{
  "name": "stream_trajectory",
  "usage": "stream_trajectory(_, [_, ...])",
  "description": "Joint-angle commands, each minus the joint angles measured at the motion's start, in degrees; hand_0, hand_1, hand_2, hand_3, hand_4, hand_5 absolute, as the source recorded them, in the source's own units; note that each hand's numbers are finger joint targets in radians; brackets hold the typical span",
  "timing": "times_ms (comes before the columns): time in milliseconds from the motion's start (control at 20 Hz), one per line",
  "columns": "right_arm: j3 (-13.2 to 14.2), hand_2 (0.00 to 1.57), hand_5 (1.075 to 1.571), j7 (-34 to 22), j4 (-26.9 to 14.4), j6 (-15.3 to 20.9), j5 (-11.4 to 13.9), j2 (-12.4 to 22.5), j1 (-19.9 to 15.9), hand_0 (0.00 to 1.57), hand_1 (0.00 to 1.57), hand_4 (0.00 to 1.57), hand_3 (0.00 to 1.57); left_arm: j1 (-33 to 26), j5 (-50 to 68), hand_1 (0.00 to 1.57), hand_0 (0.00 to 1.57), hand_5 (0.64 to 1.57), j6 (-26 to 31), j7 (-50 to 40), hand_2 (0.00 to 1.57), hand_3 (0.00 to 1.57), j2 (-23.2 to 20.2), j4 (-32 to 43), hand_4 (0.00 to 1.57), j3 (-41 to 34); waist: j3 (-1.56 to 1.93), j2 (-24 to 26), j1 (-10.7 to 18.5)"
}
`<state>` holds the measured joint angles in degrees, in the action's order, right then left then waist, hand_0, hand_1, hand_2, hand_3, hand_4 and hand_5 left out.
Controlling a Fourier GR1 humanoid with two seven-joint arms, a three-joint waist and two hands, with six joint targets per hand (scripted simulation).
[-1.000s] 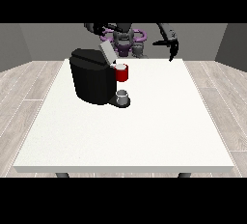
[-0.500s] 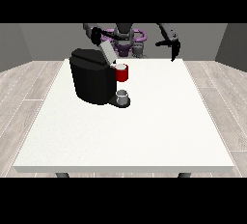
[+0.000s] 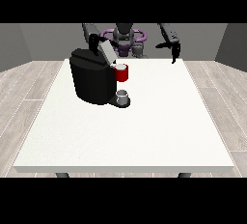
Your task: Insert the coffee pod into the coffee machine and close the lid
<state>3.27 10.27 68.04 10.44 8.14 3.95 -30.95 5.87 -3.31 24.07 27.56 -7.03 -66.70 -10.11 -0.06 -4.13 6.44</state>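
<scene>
1. Black coffee machine stands on the white worktop, toward the far edge at the view's left; its lid is tilted up, open.
2. A red thing at the machine sits at the front of the machine's upper part, on the side facing the worktop's centre.
3. Below it, a grey thing rests on the machine's base; can't tell whether it is the coffee pod.
4. Robot hand at the view's right hangs above the worktop's far edge, well apart from the machine, fingers pointing down, holding nothing.
5. Robot hand at the view's left is just behind the machine, near the raised lid; finger state can't be told.
</scene>
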Motion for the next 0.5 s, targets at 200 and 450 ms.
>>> stream_trajectory(200, [2.31,0.00,1.571,4.29,-5.74,-0.69,-1.09,1.18,-2.88,0.00,0.00,0.43,0.00,1.87,2.14,0.00,0.00,1.571,1.25,-0.19,0.00,0.00,-2.10,0.83,0.37,-1.29,0.06,-2.69,0.95])
stream_trajectory(450, [2.45,0.00,1.571,1.92,-5.55,1.67,0.25,1.19,-6.68,0.00,0.00,0.40,0.00,3.78,2.48,0.00,0.00,1.571,1.24,0.90,0.00,0.00,-2.03,2.22,0.35,-1.39,0.05,-5.66,2.34])
